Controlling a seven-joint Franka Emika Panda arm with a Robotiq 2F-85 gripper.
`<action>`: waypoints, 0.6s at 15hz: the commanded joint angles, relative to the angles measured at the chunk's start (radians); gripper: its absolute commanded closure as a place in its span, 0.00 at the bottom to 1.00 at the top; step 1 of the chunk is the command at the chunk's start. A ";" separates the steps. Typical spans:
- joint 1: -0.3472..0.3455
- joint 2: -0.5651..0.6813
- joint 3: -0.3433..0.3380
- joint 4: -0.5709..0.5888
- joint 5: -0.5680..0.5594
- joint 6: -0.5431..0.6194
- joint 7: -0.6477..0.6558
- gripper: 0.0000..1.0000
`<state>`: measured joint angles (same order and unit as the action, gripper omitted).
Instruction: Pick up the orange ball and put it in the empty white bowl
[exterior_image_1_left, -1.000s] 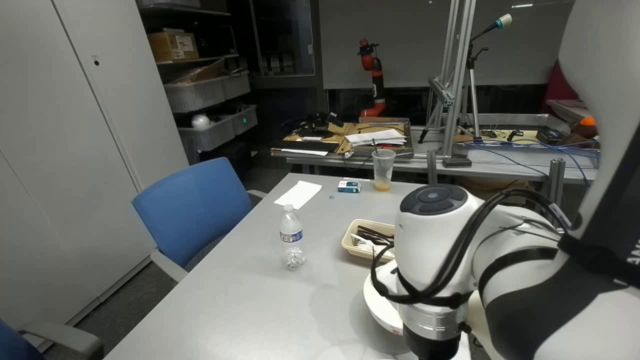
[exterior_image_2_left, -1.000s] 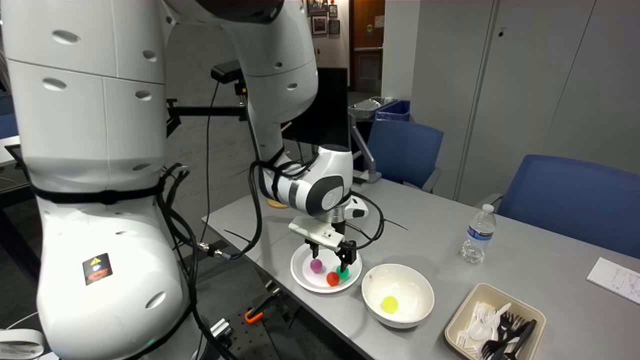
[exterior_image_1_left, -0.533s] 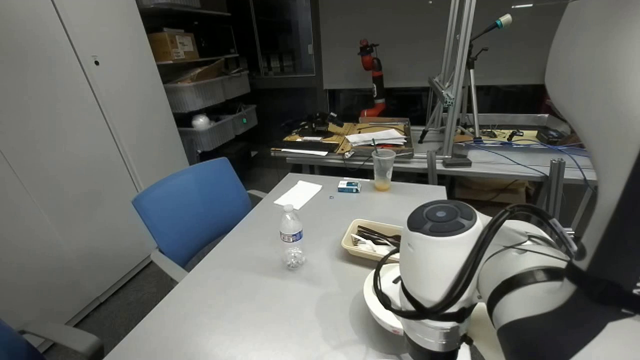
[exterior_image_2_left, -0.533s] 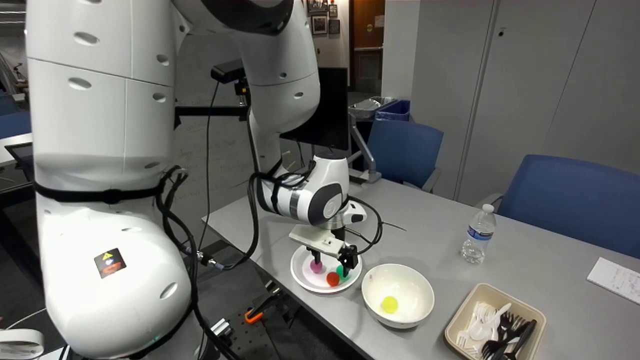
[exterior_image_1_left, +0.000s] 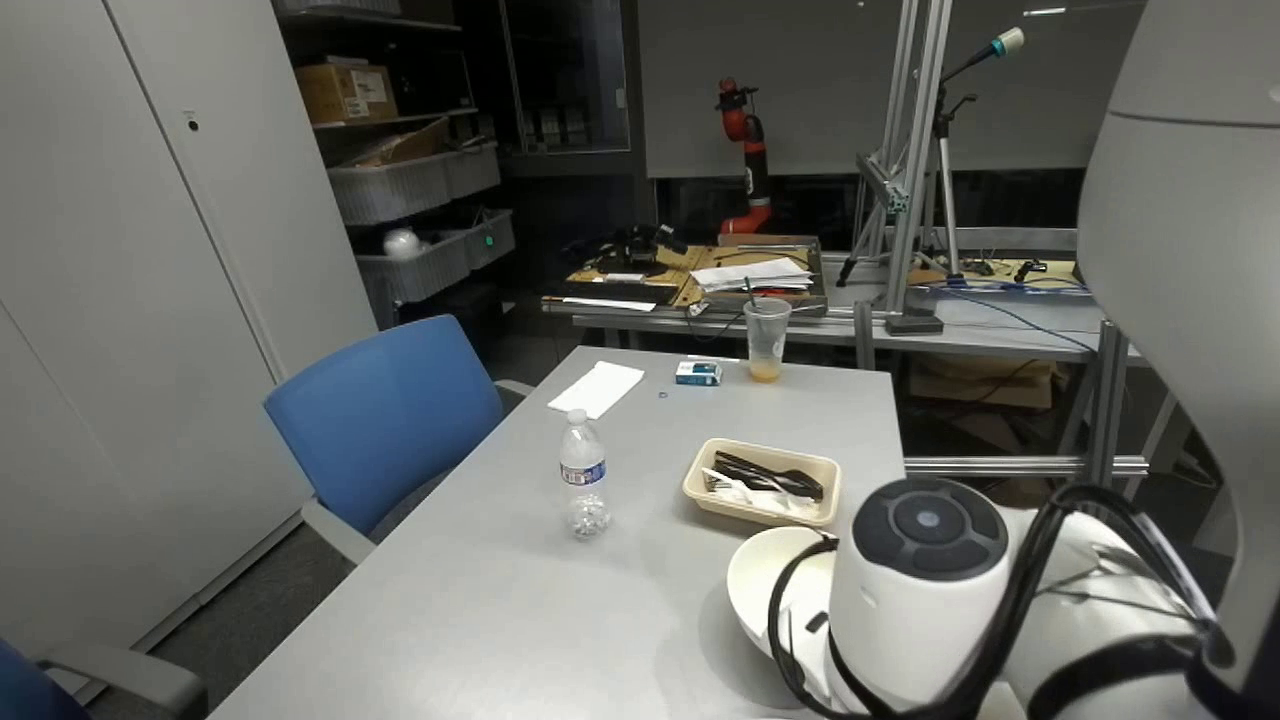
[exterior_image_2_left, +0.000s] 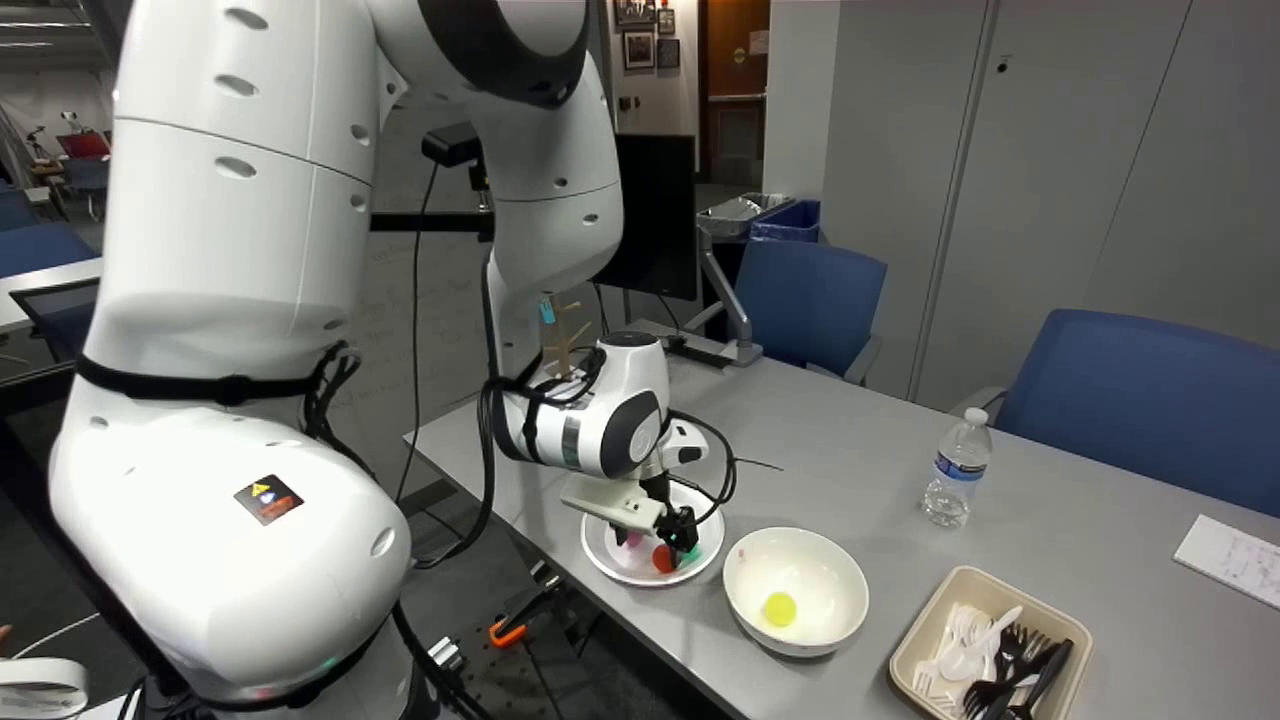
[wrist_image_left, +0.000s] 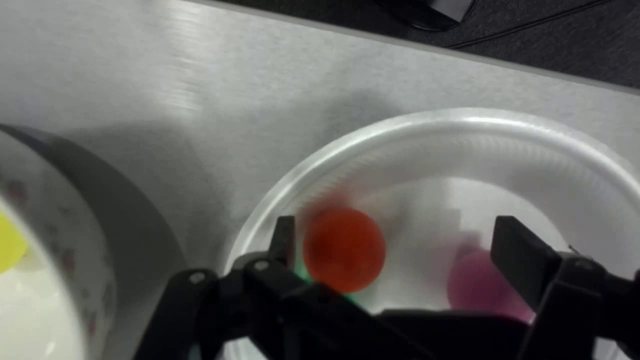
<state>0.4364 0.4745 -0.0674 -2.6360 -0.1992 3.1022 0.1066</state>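
The orange ball, a reddish orange, lies on a white plate with a purple ball and a green ball. My gripper is low over this plate, jaws wide apart. In the wrist view the orange ball shows between the fingers, much closer to the left one; the purple ball is partly behind the right one. Whether a finger touches a ball I cannot tell. Beside the plate stands the white bowl, not empty: a yellow ball is in it. The arm hides the plate in an exterior view.
A beige tray of plastic cutlery sits beyond the bowl. A water bottle stands upright farther along the table. The table edge runs close by the plate. A cup and a small box are at the far end.
The arm has come down and shifted slightly away from the bowl, bringing the fingers lower over the plate. More of the bowl and tray now shows in an exterior view. The balls have not visibly moved.
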 joint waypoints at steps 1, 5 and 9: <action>0.079 0.042 -0.045 0.013 0.027 0.057 0.006 0.00; 0.142 0.059 -0.087 0.006 0.056 0.105 0.010 0.01; 0.230 0.085 -0.161 0.008 0.108 0.178 -0.001 0.04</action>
<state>0.5778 0.5259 -0.1607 -2.6307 -0.1416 3.2048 0.1128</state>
